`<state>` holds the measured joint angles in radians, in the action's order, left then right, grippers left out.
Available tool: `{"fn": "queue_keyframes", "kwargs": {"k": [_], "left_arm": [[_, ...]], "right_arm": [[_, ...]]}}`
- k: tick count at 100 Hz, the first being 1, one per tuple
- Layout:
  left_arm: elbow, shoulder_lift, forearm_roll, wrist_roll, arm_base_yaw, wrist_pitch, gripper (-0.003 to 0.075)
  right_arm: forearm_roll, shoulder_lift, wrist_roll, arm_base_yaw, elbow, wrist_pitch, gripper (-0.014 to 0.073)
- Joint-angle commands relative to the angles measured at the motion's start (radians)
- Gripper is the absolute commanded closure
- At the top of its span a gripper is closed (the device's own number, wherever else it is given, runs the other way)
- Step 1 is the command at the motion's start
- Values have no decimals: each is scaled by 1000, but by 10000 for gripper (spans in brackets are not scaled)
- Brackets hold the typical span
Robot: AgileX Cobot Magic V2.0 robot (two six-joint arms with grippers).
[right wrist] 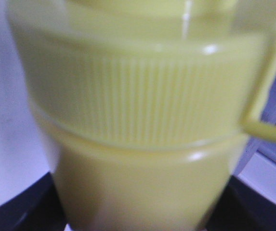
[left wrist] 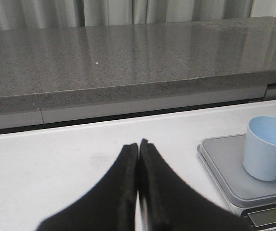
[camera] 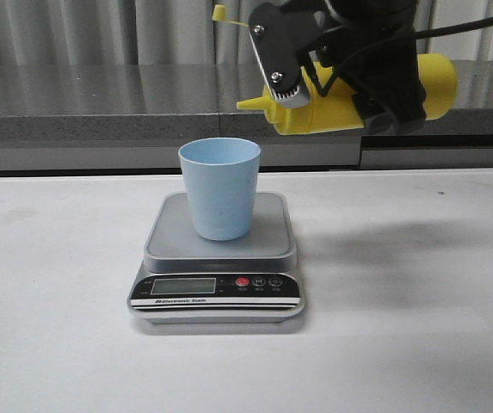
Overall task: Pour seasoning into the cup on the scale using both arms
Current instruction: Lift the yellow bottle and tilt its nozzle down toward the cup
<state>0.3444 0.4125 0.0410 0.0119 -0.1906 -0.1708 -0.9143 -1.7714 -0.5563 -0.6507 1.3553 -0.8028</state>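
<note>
Seasoning [camera: 332, 107] is held horizontally by the right gripper [camera: 349, 82], nozzle above the cup [camera: 219, 188]. Left gripper [left wrist: 138, 149] is closed, empty. Further tilting over the cup is judged necessary.

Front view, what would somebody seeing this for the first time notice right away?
Most striking is the yellow squeeze bottle, held sideways in the air by the right gripper, nozzle pointing left above the pale blue cup. The cup stands upright on the grey platform of the scale, mid-table. In the left wrist view, the left gripper sits shut and empty, off to the side of the scale.
</note>
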Motion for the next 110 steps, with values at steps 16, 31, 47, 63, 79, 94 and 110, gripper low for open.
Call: {"fn": "queue_keyframes", "kwargs": {"k": [16, 31, 47, 63, 79, 94, 110], "left_arm": [[25, 3, 0, -12, 6, 84, 740], [25, 3, 0, -12, 6, 84, 740], [25, 3, 0, -12, 6, 84, 740], [25, 3, 0, -12, 6, 84, 740], [25, 3, 0, -12, 6, 84, 740], [25, 3, 0, -12, 6, 84, 740], [25, 3, 0, -12, 6, 84, 740]], "right_arm": [[-110, 41, -7, -23, 33, -6, 367], [-137, 41, -7, -42, 33, -6, 367], [-168, 41, -7, -50, 33, -15, 367], [-173, 41, -7, -55, 33, -16, 367], [-170, 41, -2, -60, 33, -19, 367], [-154, 41, 77, -60, 33, -19, 367], [-151, 41, 290, -60, 33, -43, 367]]}}
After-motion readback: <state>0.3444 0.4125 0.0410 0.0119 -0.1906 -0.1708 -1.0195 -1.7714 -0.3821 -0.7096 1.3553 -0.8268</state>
